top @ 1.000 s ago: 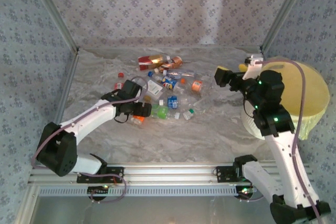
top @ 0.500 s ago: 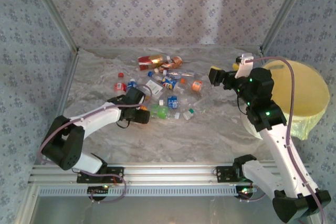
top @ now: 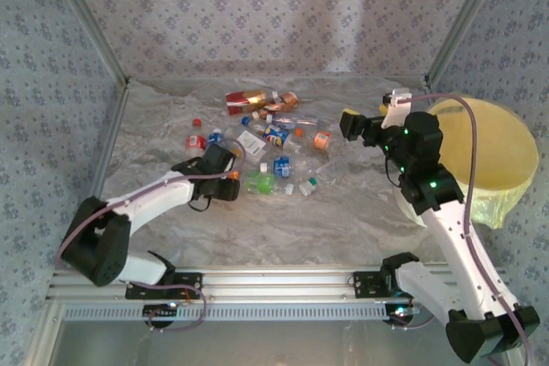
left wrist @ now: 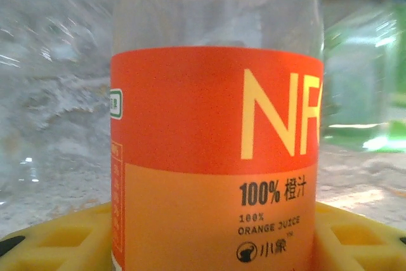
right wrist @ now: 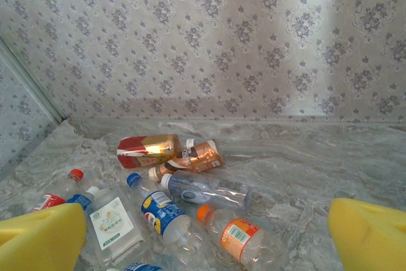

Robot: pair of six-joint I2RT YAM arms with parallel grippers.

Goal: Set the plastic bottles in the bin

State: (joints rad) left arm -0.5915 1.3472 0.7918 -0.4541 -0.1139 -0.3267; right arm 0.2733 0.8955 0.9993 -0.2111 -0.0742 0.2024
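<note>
Marbled grey tabletop (top: 343, 220) carries roughly a dozen plastic bottles (top: 276, 135), scattered left of centre. One bin (top: 515, 169) stands at the right edge. The left gripper (top: 230, 186) has both yellow pads (left wrist: 57, 239) against one orange-label bottle (left wrist: 216, 157) lying on the table. The right gripper (top: 350, 123) hangs wide open, empty.

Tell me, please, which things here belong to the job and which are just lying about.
Job: orange-juice bottle, the other plastic bottles, bin.
Just there: marbled table cover, aluminium frame rail, patterned walls.
</note>
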